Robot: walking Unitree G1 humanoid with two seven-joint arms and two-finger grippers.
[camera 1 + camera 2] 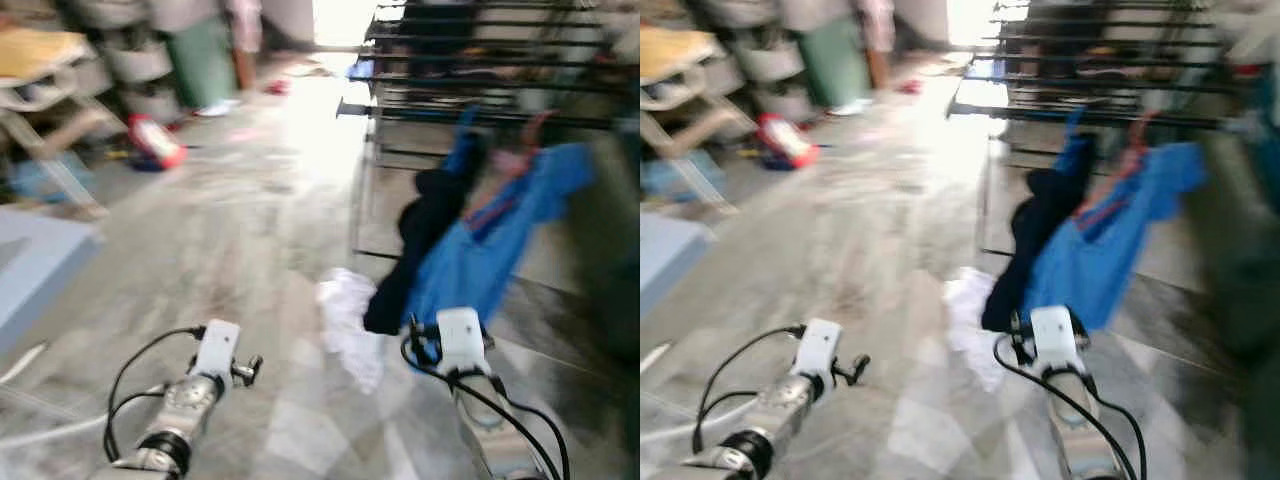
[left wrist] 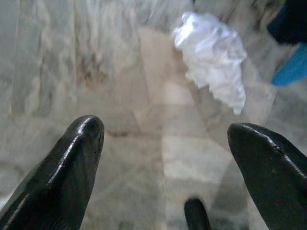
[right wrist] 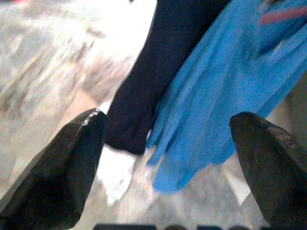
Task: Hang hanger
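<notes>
A blue garment and a dark garment hang from a black drying rack across a marble floor, the blue one apparently on a reddish hanger already hooked over a rail. Both of the robot's arms reach forward over the floor, well apart from the rack. The left tool has its fingers spread with nothing between them, pointed toward a crumpled white cloth lying on the floor near the foot of the rack. The right tool is likewise spread and carries nothing, aimed at the hems of the two garments.

How far the task stands is hard to judge: if that hanger is the one meant, the hanging looks done; if another is meant, it has not yet been picked up.

Motion blur smears the head views, so the hanger's hook and exact rail cannot be made out. Clutter along the floor's far left edge is too blurred to identify.
</notes>
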